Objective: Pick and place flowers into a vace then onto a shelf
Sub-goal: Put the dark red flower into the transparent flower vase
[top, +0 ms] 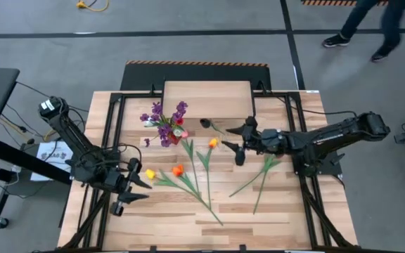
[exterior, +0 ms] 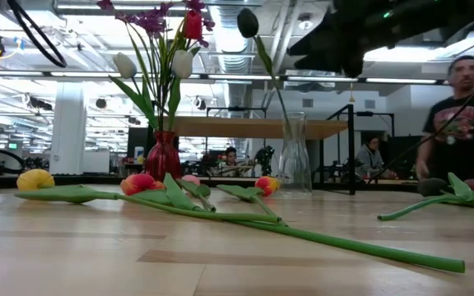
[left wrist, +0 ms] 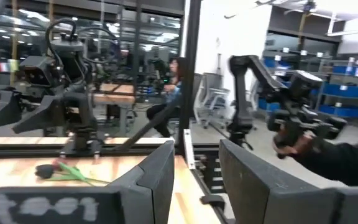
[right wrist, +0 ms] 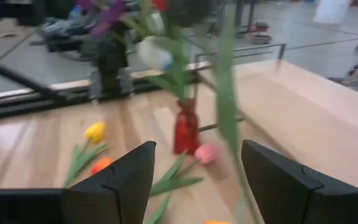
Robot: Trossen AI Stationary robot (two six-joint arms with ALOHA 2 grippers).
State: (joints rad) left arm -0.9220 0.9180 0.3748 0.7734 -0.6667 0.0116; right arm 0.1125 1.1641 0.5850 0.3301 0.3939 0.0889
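Planked counter (top: pixel 273 211) is strewn with flowers (top: pixel 188 179) beside the red vase (top: pixel 175 135). Right claw (top: pixel 235 143) is spread, a stem seemingly just released; another must be fetched. Left claw (top: pixel 138 184) is half-spread.

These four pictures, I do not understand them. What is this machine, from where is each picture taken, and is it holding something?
It is a robot with two dark arms at a wooden table. One picture looks straight down, one looks level across the tabletop, and two come from cameras on the arms' wrists.

On the table stand a red vase full of flowers and a clear glass vase with one dark tulip in it. More tulips lie flat on the boards. Behind the vases is a small raised shelf.

The right gripper is beside the glass vase, fingers open with the stem between them, so it grips nothing. The left gripper waits near the table's left edge, open and empty.

A person stands in the room behind.
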